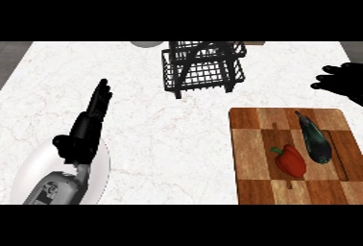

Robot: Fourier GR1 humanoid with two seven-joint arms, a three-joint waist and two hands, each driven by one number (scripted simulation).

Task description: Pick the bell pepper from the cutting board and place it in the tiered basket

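A red bell pepper [291,160] lies on the wooden cutting board [251,153] at the right, beside a dark eggplant [315,138]. The black wire tiered basket [202,67] stands at the back middle of the counter. My right hand [345,82] hovers at the right edge, above and behind the board, fingers relaxed and spread, holding nothing. My left hand [90,117] rests open at the left with straight fingers pointing away, far from the pepper.
A white plate [28,180] lies under my left forearm at the lower left. A pale round object [147,43] shows at the back edge beside the basket. White marble counter [170,139] stretches between the board and my left hand.
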